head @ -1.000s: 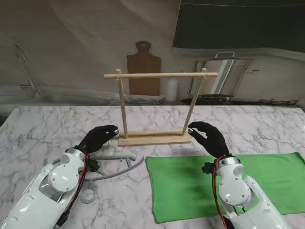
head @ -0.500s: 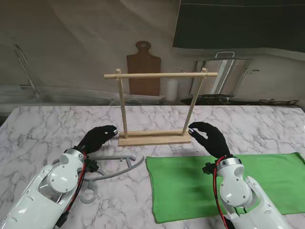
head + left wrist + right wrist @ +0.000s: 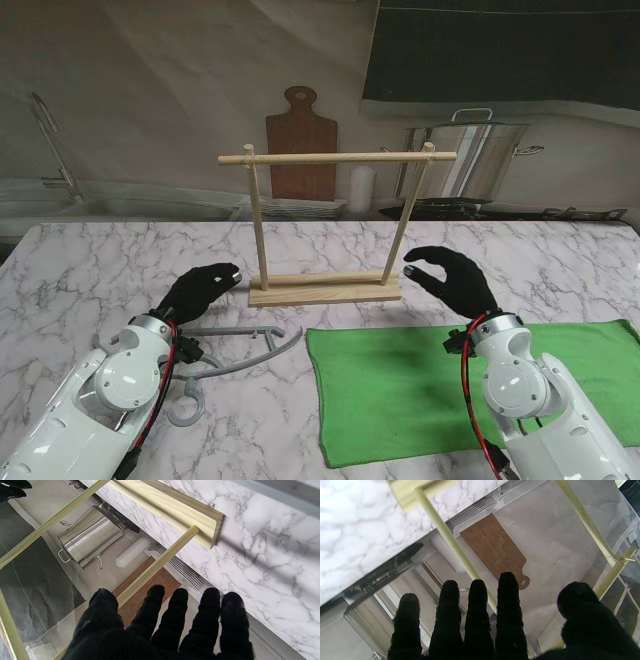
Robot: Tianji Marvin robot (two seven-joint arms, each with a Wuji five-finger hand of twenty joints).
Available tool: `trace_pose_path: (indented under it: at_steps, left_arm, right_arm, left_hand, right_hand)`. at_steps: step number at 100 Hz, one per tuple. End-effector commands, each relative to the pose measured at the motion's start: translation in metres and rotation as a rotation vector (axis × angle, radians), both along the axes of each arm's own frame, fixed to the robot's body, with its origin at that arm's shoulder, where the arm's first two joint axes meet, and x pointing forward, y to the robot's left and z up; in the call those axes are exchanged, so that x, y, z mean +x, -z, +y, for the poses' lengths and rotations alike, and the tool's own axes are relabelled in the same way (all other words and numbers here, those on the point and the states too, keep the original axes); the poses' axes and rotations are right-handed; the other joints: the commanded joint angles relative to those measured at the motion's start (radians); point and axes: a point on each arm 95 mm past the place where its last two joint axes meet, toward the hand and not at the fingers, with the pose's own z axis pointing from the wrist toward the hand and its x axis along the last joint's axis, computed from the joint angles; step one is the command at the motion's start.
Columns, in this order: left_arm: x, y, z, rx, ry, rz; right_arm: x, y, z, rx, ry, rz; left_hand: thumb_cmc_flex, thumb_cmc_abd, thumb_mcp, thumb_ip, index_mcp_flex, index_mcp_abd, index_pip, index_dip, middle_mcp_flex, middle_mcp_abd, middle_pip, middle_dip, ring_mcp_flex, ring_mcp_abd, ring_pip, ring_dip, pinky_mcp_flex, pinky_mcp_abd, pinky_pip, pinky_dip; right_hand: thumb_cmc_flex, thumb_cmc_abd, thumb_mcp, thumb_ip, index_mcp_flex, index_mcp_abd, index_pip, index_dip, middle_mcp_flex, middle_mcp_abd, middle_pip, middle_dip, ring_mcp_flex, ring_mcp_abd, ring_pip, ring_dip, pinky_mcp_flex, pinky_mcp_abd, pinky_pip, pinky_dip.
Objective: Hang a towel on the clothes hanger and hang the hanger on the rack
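Observation:
A wooden rack (image 3: 330,220) with two posts and a top bar stands mid-table on a flat base (image 3: 325,293); its base (image 3: 172,507) and post (image 3: 450,540) show in both wrist views. A green towel (image 3: 420,385) lies flat on the marble, nearer to me on the right. A grey clothes hanger (image 3: 240,350) lies flat to the left of the towel. My left hand (image 3: 200,290) hovers open beside the rack's left end, over the hanger's far side. My right hand (image 3: 455,280) hovers open just right of the rack's right post, above the towel's far edge. Neither hand holds anything.
Behind the table's far edge stand a brown cutting board (image 3: 300,145), a white roll (image 3: 360,188) and a steel pot (image 3: 470,155). The marble table (image 3: 90,260) runs out to both sides of the rack.
My right hand has pulled back from the rack's right post, shifting right and lifting a little. My left hand has eased slightly away from the rack's left end.

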Motion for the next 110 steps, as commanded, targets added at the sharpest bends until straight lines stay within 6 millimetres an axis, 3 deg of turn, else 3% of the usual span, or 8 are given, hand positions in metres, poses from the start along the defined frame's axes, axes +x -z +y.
trace_pose_path:
  at_steps: [1,20,49,59,78,95,110]
  left_arm:
    - [-0.003,0.0,-0.004,0.003,0.018,0.001]
    - [-0.006,0.001,-0.005,0.007,0.028,0.0]
    - [-0.006,0.002,-0.004,0.012,0.028,-0.004]
    - [-0.006,0.002,-0.004,0.016,0.03,-0.005]
    - [-0.005,0.003,-0.006,0.023,0.036,0.004]
    - [-0.004,0.003,-0.008,0.033,0.043,0.009]
    - [-0.004,0.003,-0.008,0.04,0.049,0.006]
  right_arm:
    - [0.006,-0.01,-0.017,-0.03,0.021,-0.034]
    - [0.004,-0.016,-0.051,-0.104,0.068,-0.067]
    - [-0.017,-0.007,-0.107,-0.222,0.198,-0.071]
    - [-0.027,-0.002,-0.128,-0.259,0.239,-0.063]
    - [-0.049,0.009,-0.166,-0.351,0.304,-0.022]
    - [-0.064,0.019,-0.194,-0.465,0.341,0.043]
    - [-0.07,0.026,-0.212,-0.541,0.382,0.102]
  left_hand:
    - [0.024,0.053,0.002,0.003,-0.009,0.002,-0.003,-0.013,-0.012,-0.008,-0.01,-0.008,-0.014,-0.015,-0.006,0.001,-0.019,0.002,-0.669,0.013]
    - [0.023,0.053,0.002,0.003,-0.009,0.0,-0.002,-0.013,-0.012,-0.008,-0.01,-0.008,-0.014,-0.015,-0.007,0.001,-0.02,0.001,-0.67,0.013]
    - [0.024,0.054,0.002,0.003,-0.008,0.001,-0.002,-0.013,-0.012,-0.009,-0.01,-0.008,-0.014,-0.014,-0.007,0.001,-0.019,0.002,-0.67,0.013]
    - [0.024,0.053,0.002,0.003,-0.008,0.002,-0.002,-0.013,-0.012,-0.008,-0.01,-0.008,-0.014,-0.015,-0.007,0.001,-0.019,0.002,-0.67,0.013]
    - [0.024,0.052,0.002,0.003,-0.008,0.002,-0.002,-0.013,-0.012,-0.008,-0.01,-0.008,-0.014,-0.013,-0.007,0.001,-0.019,0.002,-0.671,0.013]
    - [0.024,0.053,0.002,0.003,-0.009,0.001,-0.002,-0.013,-0.012,-0.008,-0.01,-0.008,-0.014,-0.015,-0.007,0.001,-0.02,0.001,-0.672,0.013]
    - [0.024,0.052,0.002,0.003,-0.008,0.0,-0.002,-0.012,-0.011,-0.009,-0.01,-0.008,-0.013,-0.015,-0.007,0.001,-0.019,0.001,-0.672,0.013]
  right_hand:
    - [-0.042,-0.019,-0.009,0.014,-0.044,-0.047,-0.03,-0.022,0.004,-0.048,-0.046,-0.02,-0.002,-0.045,-0.042,-0.023,-0.014,-0.013,-0.026,-0.015]
    - [-0.062,-0.032,-0.004,0.014,-0.048,-0.064,-0.029,-0.026,0.002,-0.067,-0.07,-0.03,-0.013,-0.058,-0.059,-0.035,-0.019,-0.017,-0.039,-0.024]
    - [-0.063,-0.043,-0.002,0.014,-0.052,-0.069,-0.028,-0.029,-0.004,-0.07,-0.078,-0.033,-0.015,-0.061,-0.066,-0.041,-0.016,-0.017,-0.041,-0.027]
    - [-0.076,-0.067,0.007,0.013,-0.079,-0.082,-0.059,-0.052,-0.04,-0.08,-0.13,-0.056,-0.045,-0.067,-0.094,-0.063,-0.025,-0.024,-0.074,-0.044]
    - [-0.154,-0.191,0.09,-0.006,-0.24,-0.147,-0.161,-0.15,-0.192,-0.101,-0.28,-0.126,-0.187,-0.07,-0.165,-0.124,-0.092,-0.052,-0.212,-0.093]
    - [-0.17,-0.311,0.151,-0.018,-0.418,-0.18,-0.257,-0.217,-0.356,-0.048,-0.381,-0.177,-0.316,-0.05,-0.217,-0.161,-0.14,-0.059,-0.358,-0.119]
    - [-0.135,-0.38,0.201,-0.01,-0.464,-0.168,-0.303,-0.223,-0.406,-0.03,-0.405,-0.191,-0.368,-0.04,-0.236,-0.188,-0.157,-0.052,-0.435,-0.138]
